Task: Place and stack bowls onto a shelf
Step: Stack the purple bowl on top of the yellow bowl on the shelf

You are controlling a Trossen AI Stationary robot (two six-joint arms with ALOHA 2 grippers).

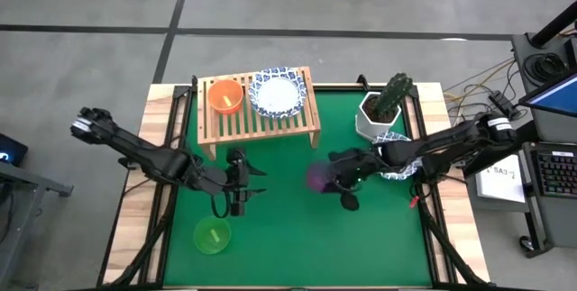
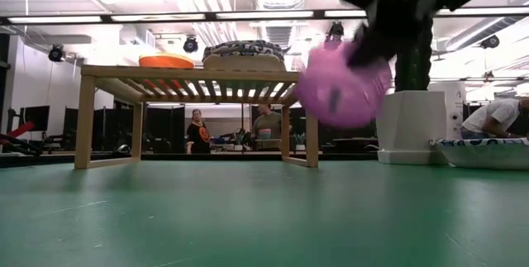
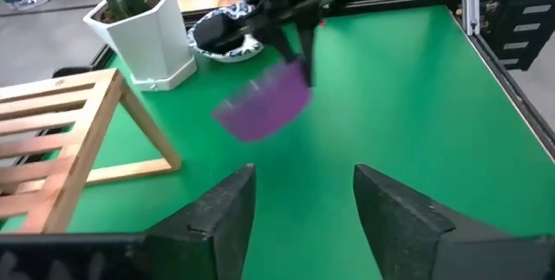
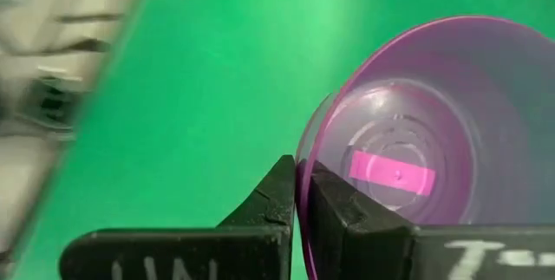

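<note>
The wooden shelf (image 1: pixel 259 122) stands at the table's far side; on it sit a red-orange bowl (image 1: pixel 226 95) and a blue-patterned bowl (image 1: pixel 277 93). My right gripper (image 1: pixel 335 179) is shut on a purple bowl (image 1: pixel 317 177), right of the shelf's near right leg and clear of the table in the low view (image 2: pixel 343 85). A green bowl (image 1: pixel 213 234) rests on the mat near the front left. Another patterned bowl (image 1: pixel 394 158) lies under my right arm. My left gripper (image 1: pixel 242 188) hovers open and empty in front of the shelf. My right gripper pinches the purple bowl's rim (image 4: pixel 301 195), one finger (image 4: pixel 342 206) inside the bowl and one (image 4: pixel 273 195) outside. The fingers come slanting down from the table's right side. The bowl is lifted clear of the mat and tipped on its side.
A white pot with a green plant (image 1: pixel 383 106) stands at the far right, beside the patterned bowl on the mat. The green mat (image 1: pixel 297 237) lies open between the two grippers and toward the near edge. People show in the room beyond the table.
</note>
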